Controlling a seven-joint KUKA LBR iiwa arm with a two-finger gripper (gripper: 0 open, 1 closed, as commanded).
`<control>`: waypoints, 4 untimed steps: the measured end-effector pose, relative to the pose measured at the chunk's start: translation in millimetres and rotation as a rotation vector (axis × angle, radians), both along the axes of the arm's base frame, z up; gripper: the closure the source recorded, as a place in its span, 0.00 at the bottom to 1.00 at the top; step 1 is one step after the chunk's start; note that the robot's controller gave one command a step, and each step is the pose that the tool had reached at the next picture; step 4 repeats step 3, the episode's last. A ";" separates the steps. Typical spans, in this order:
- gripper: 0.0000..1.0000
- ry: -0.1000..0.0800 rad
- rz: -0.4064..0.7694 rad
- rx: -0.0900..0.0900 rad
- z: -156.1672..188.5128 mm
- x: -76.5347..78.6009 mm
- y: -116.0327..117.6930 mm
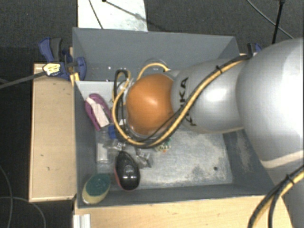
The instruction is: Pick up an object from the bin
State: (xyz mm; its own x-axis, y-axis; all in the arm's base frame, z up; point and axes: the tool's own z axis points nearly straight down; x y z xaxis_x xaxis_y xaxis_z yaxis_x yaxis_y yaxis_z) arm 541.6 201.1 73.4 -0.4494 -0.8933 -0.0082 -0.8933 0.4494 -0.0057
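purple object (96, 110) by left wall, round green sponge (97, 187) in front-left corner.

This looks like a robotics lab. My silver arm (256, 94), with its orange wrist cover (148, 103) and a yellow-and-black cable (192, 103) along it, hangs over a grey metal bin (190, 46) of test oddments: a black computer mouse (127, 172) and a round green sponge (97, 186). A loose lead (16, 80) crosses the dark floor (28, 13).

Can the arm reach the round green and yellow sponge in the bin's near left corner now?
Probably yes: the sponge lies uncovered, so the way from above looks free. The bin wall and the black mouse close beside it may leave little room for a grasp.
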 end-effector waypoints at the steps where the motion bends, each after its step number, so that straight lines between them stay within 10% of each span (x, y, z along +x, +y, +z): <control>1: 0.00 0.009 0.036 -0.001 -2.6 -55.0 23.0; 2: 1.00 0.005 0.028 0.001 -1.1 -52.4 22.4; 3: 1.00 0.000 0.035 -0.001 211.3 -51.9 4.4; 4: 1.00 0.000 0.035 -0.001 211.3 -51.9 4.4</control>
